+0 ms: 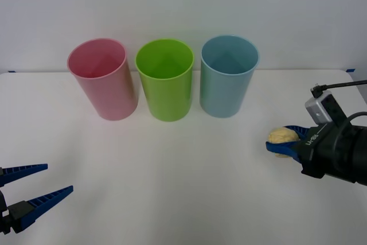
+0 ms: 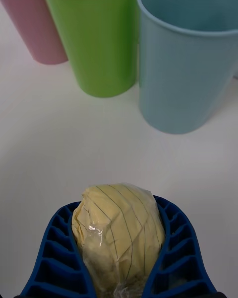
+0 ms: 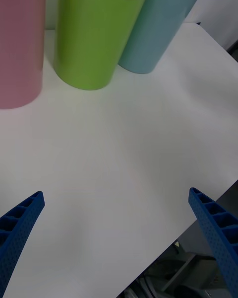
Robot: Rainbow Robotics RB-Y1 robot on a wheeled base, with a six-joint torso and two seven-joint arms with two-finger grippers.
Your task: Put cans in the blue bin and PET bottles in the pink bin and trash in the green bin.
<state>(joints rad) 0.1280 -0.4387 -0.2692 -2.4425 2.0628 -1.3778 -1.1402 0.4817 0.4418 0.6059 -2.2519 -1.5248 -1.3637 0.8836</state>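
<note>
Trash held by the right gripper at the right of the frame, three bins lined up at the back.

The trash [image 1: 282,136], a pale yellow wrinkled lump wrapped in clear film, is clamped between the blue ribbed fingers of the right gripper [image 1: 281,144] at the right-centre of the front view, high over the white table [image 1: 172,176]. The pink bin [image 1: 103,78], the green bin [image 1: 166,78] and the blue bin [image 1: 227,76] are seen upright in a row across the upper middle, pink at left, green in the centre, blue at right. The left gripper [image 1: 35,183] is parked at the lower left corner, its fingers spread wide with nothing between them.
</note>
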